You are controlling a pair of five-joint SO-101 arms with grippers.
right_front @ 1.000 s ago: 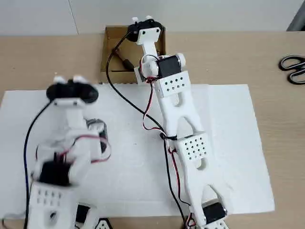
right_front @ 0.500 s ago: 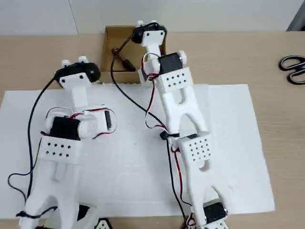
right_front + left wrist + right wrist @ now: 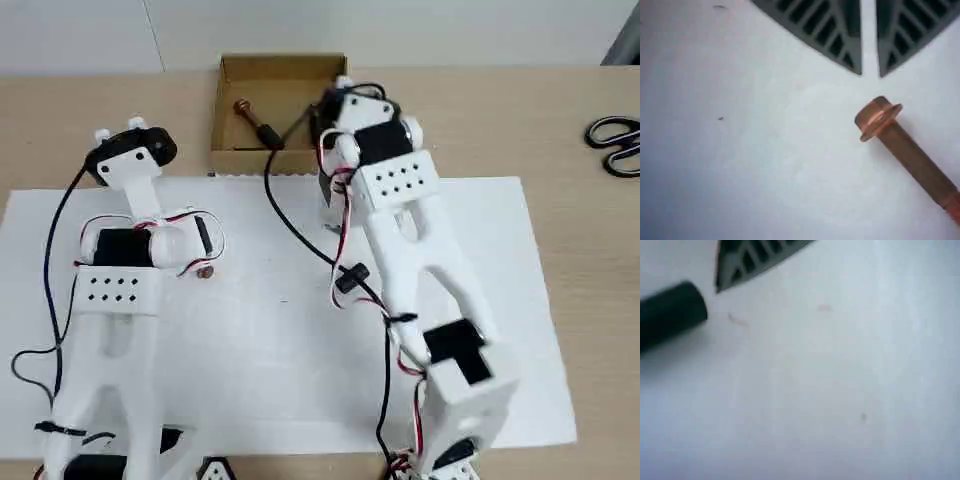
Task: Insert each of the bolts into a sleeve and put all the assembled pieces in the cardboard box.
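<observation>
A copper bolt (image 3: 900, 145) lies on the white paper, its flanged head just beyond the fingertips of my left gripper (image 3: 870, 73). The jaws are shut to a thin slit with nothing between them. From above, the bolt's head (image 3: 204, 271) peeks out beside the left arm's wrist. A black sleeve (image 3: 670, 316) lies on the paper next to my right gripper, whose one visible finger (image 3: 755, 260) has bare paper beside it, so the gripper is open and holds nothing. The cardboard box (image 3: 225, 110) at the back holds one assembled piece (image 3: 258, 122).
The white paper sheet (image 3: 480, 230) covers most of the wooden table. Scissors (image 3: 615, 140) lie at the far right edge. The right arm's black cable (image 3: 300, 235) trails across the paper between the arms.
The left arm has stretched out over the paper and come down by the bolt. The right arm has drawn back from over the box to the paper's far edge.
</observation>
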